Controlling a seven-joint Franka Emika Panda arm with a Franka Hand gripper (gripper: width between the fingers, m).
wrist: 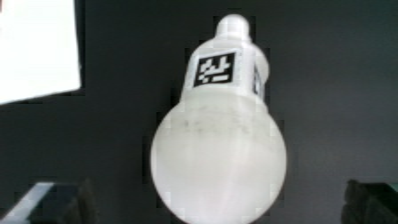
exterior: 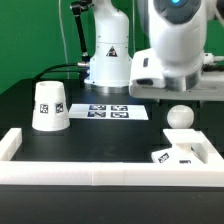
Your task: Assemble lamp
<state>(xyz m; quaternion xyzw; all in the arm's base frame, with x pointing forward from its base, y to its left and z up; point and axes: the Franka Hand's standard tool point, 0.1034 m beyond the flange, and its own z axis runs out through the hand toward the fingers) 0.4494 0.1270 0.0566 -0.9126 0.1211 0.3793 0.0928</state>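
On the exterior view I see a black table [exterior: 100, 138] before a green backdrop [exterior: 25, 40]. The bulb [exterior: 180, 115] rests near the base [exterior: 188, 153], with the shade [exterior: 50, 105] well apart. On the wrist view my tool [wrist: 210, 203] is open, its fingers clear of the bulb [wrist: 217, 140].

The picture's edge cuts off the gripper [wrist: 205, 200].

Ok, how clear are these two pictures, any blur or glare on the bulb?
Wrist view: the bulb looks stretched and soft-edged, its white body softly shaded, not washed out by glare, though its tag is legible. Exterior view: evenly lit, coarse but in focus; the shade shows no glare.
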